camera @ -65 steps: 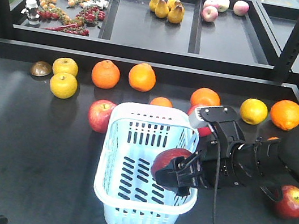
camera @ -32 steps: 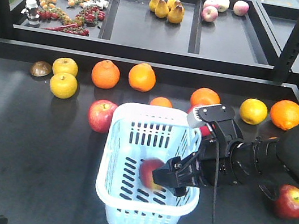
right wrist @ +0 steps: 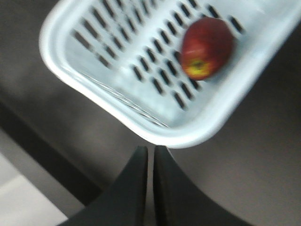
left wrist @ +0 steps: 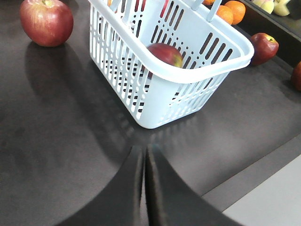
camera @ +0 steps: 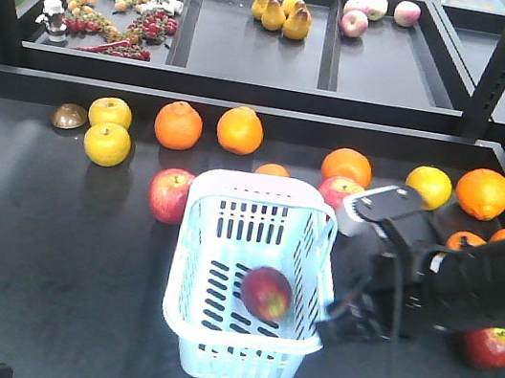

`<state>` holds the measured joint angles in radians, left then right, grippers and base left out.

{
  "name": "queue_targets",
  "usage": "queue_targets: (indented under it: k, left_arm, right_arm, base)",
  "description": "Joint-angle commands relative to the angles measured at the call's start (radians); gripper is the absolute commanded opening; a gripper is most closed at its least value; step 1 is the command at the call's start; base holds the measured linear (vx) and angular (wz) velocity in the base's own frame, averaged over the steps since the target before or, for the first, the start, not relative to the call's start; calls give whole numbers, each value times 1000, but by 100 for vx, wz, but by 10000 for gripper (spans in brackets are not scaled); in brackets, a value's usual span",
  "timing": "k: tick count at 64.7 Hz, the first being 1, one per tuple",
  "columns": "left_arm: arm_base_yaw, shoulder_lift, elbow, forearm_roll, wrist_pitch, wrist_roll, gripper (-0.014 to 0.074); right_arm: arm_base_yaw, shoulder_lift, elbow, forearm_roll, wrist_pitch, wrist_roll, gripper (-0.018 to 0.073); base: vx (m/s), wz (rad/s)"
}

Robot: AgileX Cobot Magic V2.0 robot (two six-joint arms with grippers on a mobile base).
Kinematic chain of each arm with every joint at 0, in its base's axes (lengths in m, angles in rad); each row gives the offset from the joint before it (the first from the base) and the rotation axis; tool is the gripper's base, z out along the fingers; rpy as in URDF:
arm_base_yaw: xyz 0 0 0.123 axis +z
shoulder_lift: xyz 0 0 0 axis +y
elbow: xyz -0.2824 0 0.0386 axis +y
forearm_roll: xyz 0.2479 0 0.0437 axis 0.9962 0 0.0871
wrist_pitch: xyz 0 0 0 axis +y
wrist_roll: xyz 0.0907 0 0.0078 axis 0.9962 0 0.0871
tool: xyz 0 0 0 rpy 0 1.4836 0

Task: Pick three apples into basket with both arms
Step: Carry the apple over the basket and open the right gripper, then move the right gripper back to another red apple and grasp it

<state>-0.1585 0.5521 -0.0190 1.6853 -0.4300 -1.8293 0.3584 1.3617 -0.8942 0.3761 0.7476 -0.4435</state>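
One apple [camera: 266,293] lies in the basket [camera: 253,187] while the right gripper [right wrist: 150,150], pinched closed and empty like the left gripper [left wrist: 144,150], hangs just beside its wall, where a careless swing could shove the basket.

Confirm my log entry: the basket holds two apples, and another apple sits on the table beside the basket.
Wrong on the count. The basket holds one apple, not two; the exterior front-facing view shows it lying alone on the slotted bottom. Another apple does sit on the table beside the basket.
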Motion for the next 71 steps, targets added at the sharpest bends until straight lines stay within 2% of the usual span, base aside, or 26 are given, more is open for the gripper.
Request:
queue_targets:
  k: [1,10,16,18,22,28,33,37,44,51,56,63,71]
  left_arm:
    - [1,3,-25,-29,7,-1,-7]
    - [1,3,-25,-29,7,-1,-7]
    - [1,3,-25,-29,7,-1,-7]
    - [1,3,-25,-29,7,-1,-7]
    - [1,3,-25,-29,7,-1,-7]
    - [1,3,-25,-29,7,-1,-7]
    - [1,3,-25,-29,7,-1,-7]
    - [1,3,-25,-29,7,-1,-7]
    - [1,3,-25,-29,7,-1,-7]
    - [1,3,-25,-29,7,-1,-7]
    - [1,3,-25,-29,7,-1,-7]
    - [1,3,-25,-29,7,-1,-7]
    - [1,3,-25,-29,7,-1,-7]
  right_arm:
    - [-6,-65,-27,-249,-6,211,-8]
    - [-6,-86,-27,-566,-3,452,-8]
    - [-14,-85,-27,-687,-3,543,-6]
    - [-29,-85,-27,-701,-6,565,-6]
    - [-79,-85,-27,-698,-25,569,-4]
    - [-211,-85,-27,-664,-76,552,-1]
    - [-333,-84,-29,-582,-104,503,9]
    - [-416,-71,-38,-492,-114,426,32]
    - [-517,-30,-67,-398,-91,331,99]
    - [-556,24,-106,-368,-64,274,221]
    - [-556,81,-142,-391,-64,274,370]
    - [-556,162,-210,-418,-64,285,559]
    - [-556,261,-310,-455,-13,336,692]
  base:
    - [0,0]
    - [0,0]
    - [0,0]
    - [0,0]
    - [0,0]
    - [0,0]
    - [0,0]
    - [0,0]
    - [0,0]
    - [0,0]
    - [0,0]
    - [0,0]
    - [0,0]
